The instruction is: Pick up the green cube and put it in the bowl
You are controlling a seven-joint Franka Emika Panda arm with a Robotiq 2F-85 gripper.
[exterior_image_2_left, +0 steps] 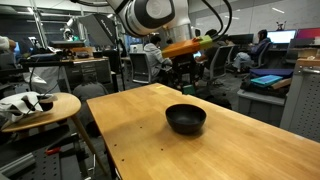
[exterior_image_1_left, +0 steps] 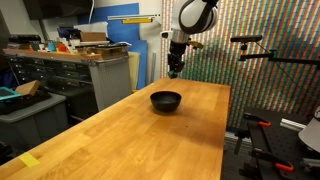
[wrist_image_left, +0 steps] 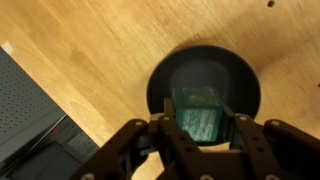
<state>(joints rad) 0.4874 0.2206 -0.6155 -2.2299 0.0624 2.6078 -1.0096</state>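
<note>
Gripper (wrist_image_left: 203, 132) was clamped on green cube (wrist_image_left: 200, 112), hanging w/ it above bowl (wrist_image_left: 157, 88) on wood table (wrist_image_left: 90, 50), clear of rim.

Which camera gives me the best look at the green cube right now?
Wrist view. The green cube is held in the gripper at the picture's centre, with the bowl right beneath. In both exterior views the gripper hangs above the bowl, but the cube looks small.
</note>
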